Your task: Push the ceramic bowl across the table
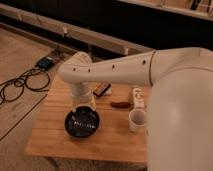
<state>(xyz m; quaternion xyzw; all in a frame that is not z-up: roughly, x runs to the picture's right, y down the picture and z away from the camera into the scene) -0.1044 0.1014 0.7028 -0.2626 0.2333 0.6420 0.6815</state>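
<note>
The dark blue-black ceramic bowl [82, 123] sits on the wooden table [55, 137], left of middle and toward the near edge. My white arm reaches in from the right and bends down over the table. The gripper [83, 109] hangs from the arm's wrist directly above the bowl's far rim, well clear of it. The arm hides part of the table behind the bowl.
A white cup [136, 119] stands right of the bowl. A brown oblong item [121, 105], a small dark packet [102, 90] and a white item [137, 96] lie on the far part. Cables and a power box [46, 62] lie on the floor at left.
</note>
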